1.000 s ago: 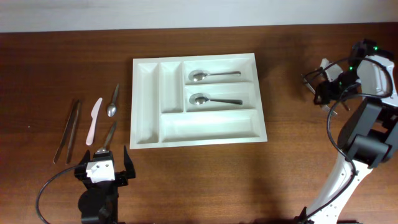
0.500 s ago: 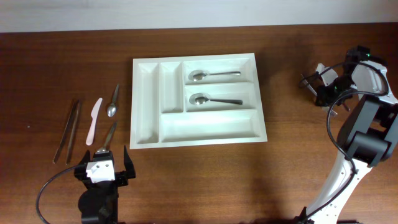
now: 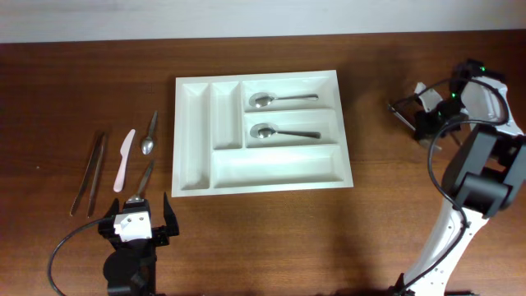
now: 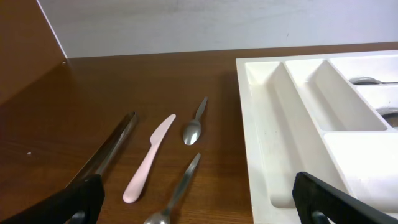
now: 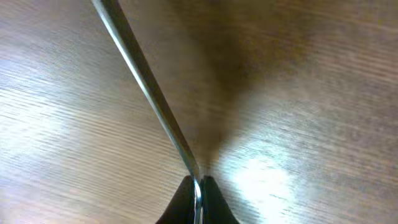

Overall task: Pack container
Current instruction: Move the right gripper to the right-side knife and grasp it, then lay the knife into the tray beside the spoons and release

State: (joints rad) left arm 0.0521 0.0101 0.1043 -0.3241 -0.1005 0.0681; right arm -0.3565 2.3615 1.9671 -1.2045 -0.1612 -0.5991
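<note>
Brown wooden table (image 3: 386, 214), pale wall strip along the far edge. White container (image 3: 275, 167) lies flat near the table's middle. It has five compartments: two narrow ones on its left side and three long ones stacked on the right. Top spoon (image 3: 279, 100) lies in the upper long compartment and middle spoon (image 3: 283, 131) in the one below, both with the bowl end to the left.

Four loose items lie on the wood left of the container, none touching it. Furthest left are the tongs (image 3: 90, 173), then a pale pink knife (image 3: 124, 158), then a small spoon (image 3: 149, 134). A fourth spoon (image 3: 141, 182) lies just in front of my left gripper (image 3: 138, 215).

My left gripper sits at the near edge with its fingers spread wide, gripping nothing. Its wrist view looks out over the loose items and the container's left corner.

My right gripper (image 3: 421, 117) is well right of the container, over bare wood. Its fingers are pressed together, clamped on a thin metal utensil (image 5: 149, 93). In the wrist view the utensil runs up and left from the fingertips. I cannot tell what kind of utensil it is, or whether it touches the table.
</note>
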